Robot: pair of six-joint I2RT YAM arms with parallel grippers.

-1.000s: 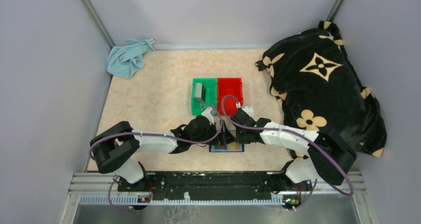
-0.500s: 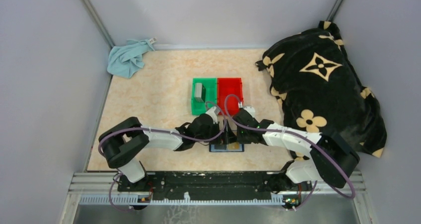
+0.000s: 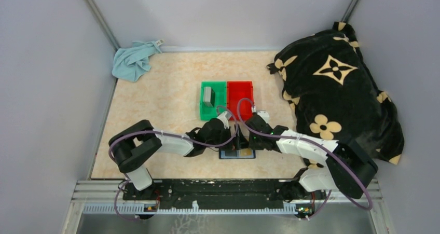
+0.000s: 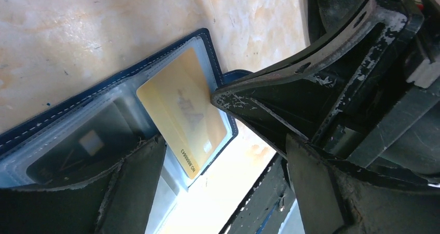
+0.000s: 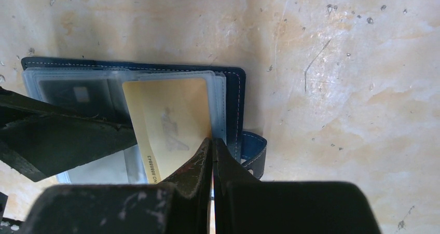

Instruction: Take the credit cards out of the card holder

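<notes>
The navy card holder [image 3: 248,154] lies open on the table near the front edge, its clear pockets [image 4: 124,96] facing up. A tan-gold credit card [image 5: 168,114] sits askew in the right pocket, its lower end sticking out. A dark card [image 4: 88,143] shows in the left pocket. My right gripper [image 5: 211,141] is shut, and its tips press on the pocket at the gold card's right edge. My left gripper [image 4: 223,192] is open, hanging low over the holder's near side with one finger [image 5: 67,135] over the left pocket. A grey block [image 3: 208,96] lies in the green bin [image 3: 220,88].
A red bin [image 3: 240,94] stands beside the green one, just beyond the arms. A black flower-patterned blanket [image 3: 337,83] fills the right side. A light blue cloth [image 3: 134,60] lies at the back left corner. The holder's snap tab [image 5: 254,148] sticks out to the right.
The left arm's elbow has swung to the right and its wrist has edged closer to the holder. The right gripper stays shut on the same spot.
</notes>
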